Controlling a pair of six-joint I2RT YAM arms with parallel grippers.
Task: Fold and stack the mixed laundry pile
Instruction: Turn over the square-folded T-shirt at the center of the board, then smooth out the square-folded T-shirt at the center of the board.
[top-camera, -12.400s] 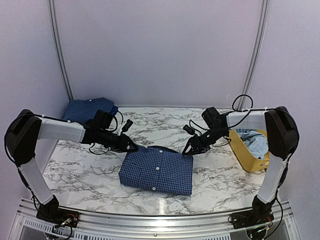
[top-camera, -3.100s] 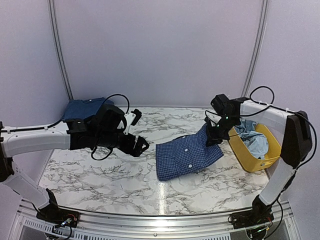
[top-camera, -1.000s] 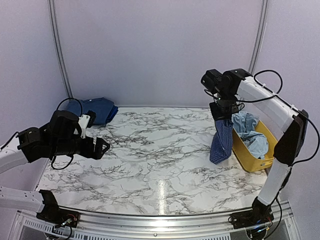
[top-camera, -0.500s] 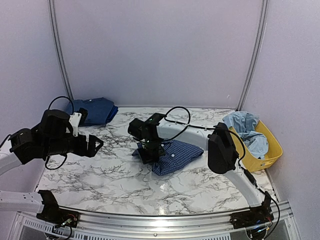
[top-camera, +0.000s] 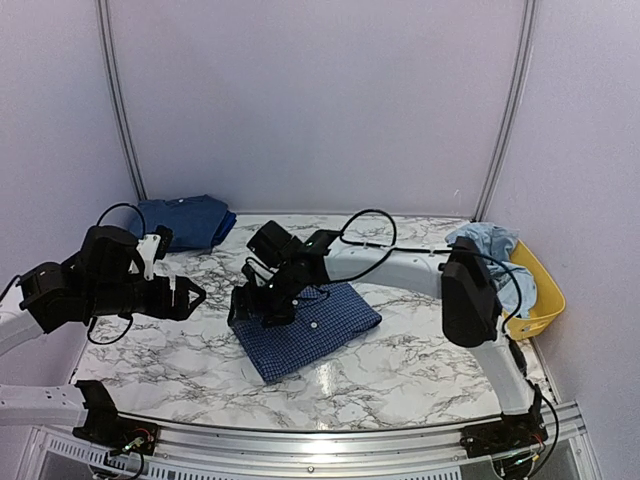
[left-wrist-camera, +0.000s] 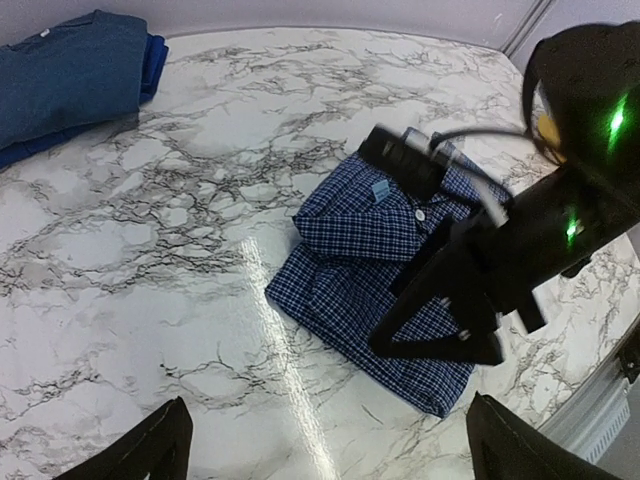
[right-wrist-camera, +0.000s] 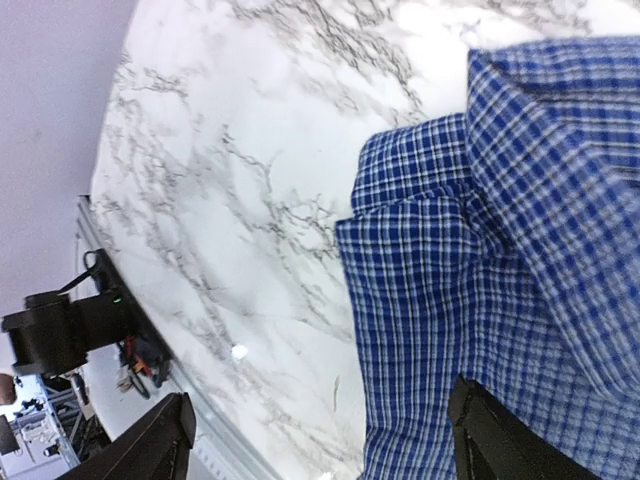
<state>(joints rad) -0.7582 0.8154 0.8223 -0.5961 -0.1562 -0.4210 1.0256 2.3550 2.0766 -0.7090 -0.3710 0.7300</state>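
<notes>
Navy checked shirt (top-camera: 315, 325) folded, flat on the marble table (top-camera: 400, 360) near centre; right gripper (top-camera: 255, 308) with fingers spread wide, low over the shirt's left edge, clamped on nothing, contact with the cloth not discernible; left gripper (top-camera: 192, 296) likewise spread and empty, hovering above bare marble well left of the shirt; folded dark-blue pieces (top-camera: 185, 220) stacked at the rear left corner; light-blue T-shirt (top-camera: 487, 242) heaped in the yellow tub (top-camera: 545, 292) at far right.
</notes>
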